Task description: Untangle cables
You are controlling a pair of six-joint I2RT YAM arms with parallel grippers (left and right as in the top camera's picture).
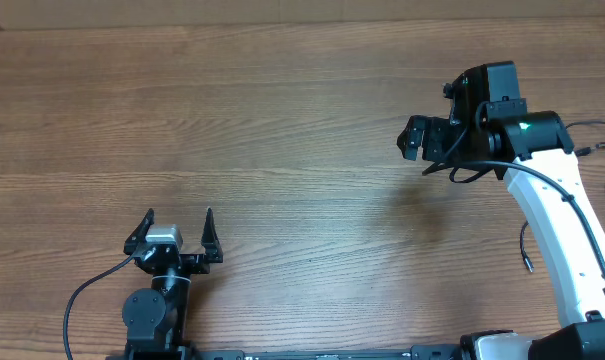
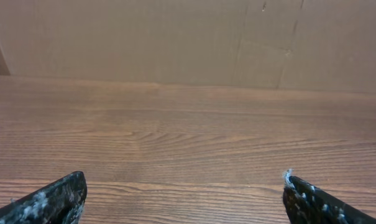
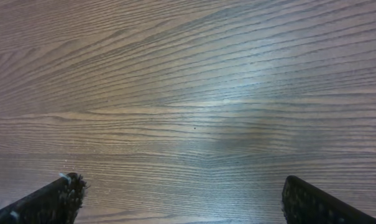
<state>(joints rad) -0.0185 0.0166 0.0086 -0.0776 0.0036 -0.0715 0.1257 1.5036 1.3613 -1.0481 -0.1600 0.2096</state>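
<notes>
Thin black cables show only in the overhead view, at the table's right edge. One cable (image 1: 527, 248) curves down to a small plug beside the right arm, and another cable (image 1: 604, 146) reaches in from the edge; the arm hides part of them. My right gripper (image 1: 407, 138) is up at the right, pointing left and away from the cables, open and empty. In its wrist view the right gripper (image 3: 183, 194) has only bare wood between its fingertips. My left gripper (image 1: 179, 222) sits low at the front left, open, and from its own wrist the left gripper (image 2: 184, 198) is empty too.
The wooden table (image 1: 282, 130) spreads across the middle and left. A beige wall (image 2: 175, 37) rises behind its far edge. The white right arm (image 1: 562, 230) runs along the right side, with its own thicker black wire (image 1: 482, 168) looping under the wrist.
</notes>
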